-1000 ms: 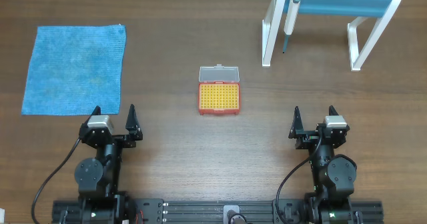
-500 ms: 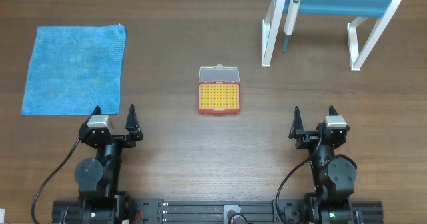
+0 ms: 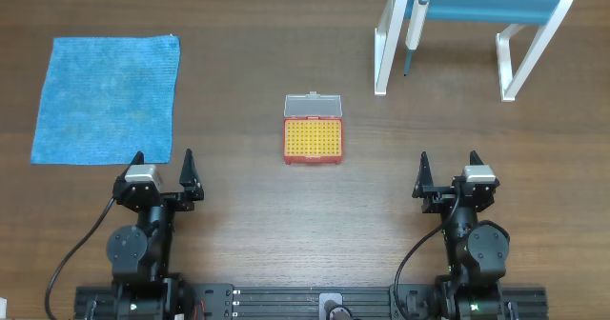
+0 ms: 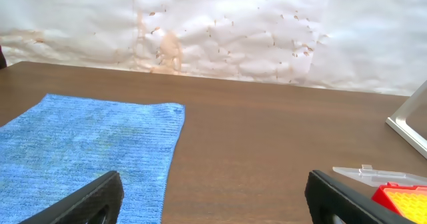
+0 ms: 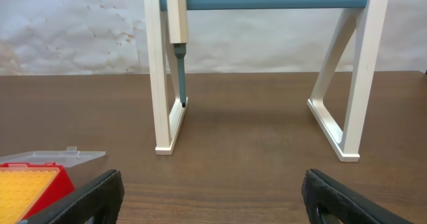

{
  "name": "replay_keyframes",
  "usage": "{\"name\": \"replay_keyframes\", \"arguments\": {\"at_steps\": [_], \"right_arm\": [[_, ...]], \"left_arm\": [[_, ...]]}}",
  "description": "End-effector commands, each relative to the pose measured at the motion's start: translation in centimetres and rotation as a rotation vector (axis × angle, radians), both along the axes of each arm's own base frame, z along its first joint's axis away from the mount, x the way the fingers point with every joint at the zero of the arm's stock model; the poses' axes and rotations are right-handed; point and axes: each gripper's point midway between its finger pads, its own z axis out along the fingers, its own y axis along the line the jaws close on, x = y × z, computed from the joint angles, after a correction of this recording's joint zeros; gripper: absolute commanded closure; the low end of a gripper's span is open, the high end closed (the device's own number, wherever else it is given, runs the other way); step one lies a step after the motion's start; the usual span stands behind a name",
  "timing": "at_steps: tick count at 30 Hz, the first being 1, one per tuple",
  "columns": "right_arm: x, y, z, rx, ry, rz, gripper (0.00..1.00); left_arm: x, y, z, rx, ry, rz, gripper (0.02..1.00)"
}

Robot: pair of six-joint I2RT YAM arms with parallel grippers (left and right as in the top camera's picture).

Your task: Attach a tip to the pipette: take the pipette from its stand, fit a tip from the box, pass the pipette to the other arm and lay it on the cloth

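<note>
On the table (image 3: pixel 238 63), far left: cloth (image 3: pixel 107 99), spread flat, nothing on it. Far right: stand (image 3: pixel 486 3), a blue bar across white legs. Both arms sit near their bases, the right one well short of everything.

Left gripper (image 3: pixel 163 156): fingers spread wide, holding nothing, just short of the cloth's near edge. Right gripper (image 3: pixel 448 156): likewise spread and empty, facing the stand from well apart.

Tip box (image 3: pixel 312 139): mid-table between the two arms, lid thrown back, yellow tips exposed.

Pipette (image 3: pixel 415 30): hangs from the bar at the stand's left end, just beside the left leg. Long axis upright, narrow end down and clear of the table, head up at the bar.

Key relation: the pipette lies ahead of the right gripper and a little to its left, with bare table between them. The right arm is plainly nearer; the left would have to cross past the box.

Judgement: task not yet begun. First move is the right arm's, forward and up to the hanging body, with fingers either side of the upright shaft. The white leg close alongside leaves little room on that side.
</note>
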Motion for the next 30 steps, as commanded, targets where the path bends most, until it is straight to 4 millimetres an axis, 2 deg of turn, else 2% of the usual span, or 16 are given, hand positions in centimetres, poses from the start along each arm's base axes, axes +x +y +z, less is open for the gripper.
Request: {"name": "replay_keyframes", "arguments": {"at_steps": [1, 9, 12, 15, 18, 21, 26, 30], "right_arm": [[0.0, -0.2, -0.1, -0.014, -0.003, -0.007, 0.134], [0.0, -0.2, -0.1, -0.014, -0.005, -0.006, 0.134], [0.1, -0.1, 0.7, -0.004, -0.035, -0.007, 0.134], [0.9, -0.1, 2.5, 0.015, -0.077, -0.008, 0.134], [3.5, 0.0, 3.5, 0.013, -0.030, -0.008, 0.134], [7.8, 0.5, 5.4, 0.014, -0.067, 0.003, 0.134], [14.2, 2.3, 5.1, 0.017, -0.095, 0.040, 0.134], [16.9, 2.5, 4.7, 0.017, -0.094, 0.040, 0.134]], "left_arm": [[0.0, 0.1, -0.1, 0.014, 0.002, 0.004, 0.137], [0.0, 0.1, -0.1, 0.014, 0.002, 0.004, 0.137], [0.0, 0.1, -0.1, 0.013, 0.002, 0.004, 0.137], [0.0, 0.1, -0.1, 0.013, 0.002, 0.004, 0.137], [0.0, 0.1, -0.1, 0.013, 0.002, 0.004, 0.137], [0.0, 0.1, -0.1, 0.013, 0.002, 0.004, 0.137], [0.0, 0.1, -0.1, 0.014, 0.002, 0.004, 0.137], [0.0, 0.1, -0.1, 0.013, 0.002, 0.004, 0.137]]}}
